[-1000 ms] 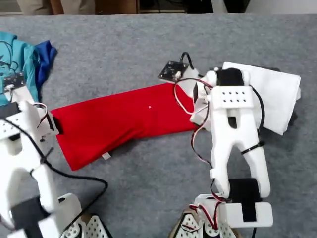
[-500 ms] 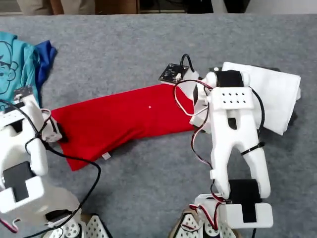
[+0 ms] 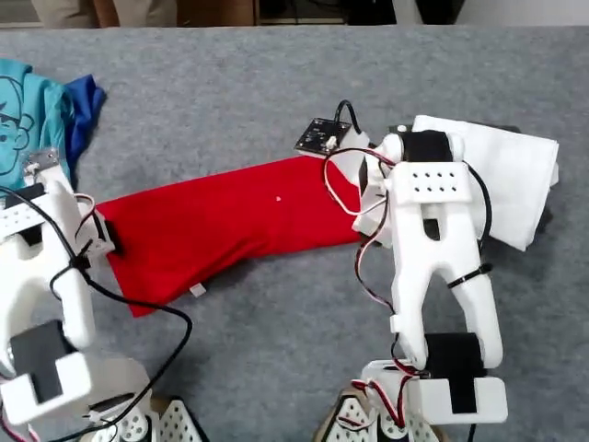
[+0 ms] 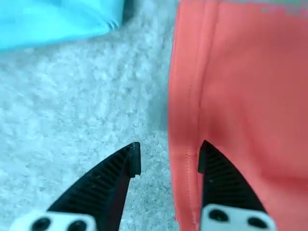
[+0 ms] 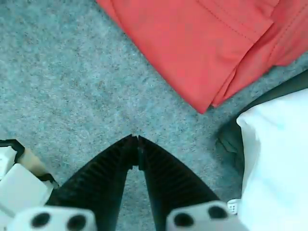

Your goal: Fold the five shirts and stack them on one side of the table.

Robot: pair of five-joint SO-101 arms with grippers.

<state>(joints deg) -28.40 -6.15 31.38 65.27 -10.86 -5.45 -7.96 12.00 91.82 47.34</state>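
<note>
The grey felt table (image 3: 230, 83) carries the red shirt (image 3: 221, 226) as a long folded strip across its middle, one end toward 8 o'clock and the other toward 2 o'clock. A folded white shirt (image 3: 502, 175) lies at 3 o'clock, just beside the red one's far end. A teal shirt (image 3: 28, 101) sits at 10 o'clock with a blue one (image 3: 85, 101) touching its side. The left gripper (image 4: 168, 156), at the 8 o'clock end, is spread moderately wide with one finger over the red cloth and one over felt, astride the hem. The right gripper (image 5: 138, 139) has its tips pressed together, empty, over bare felt near the shirt's 2 o'clock corner.
</note>
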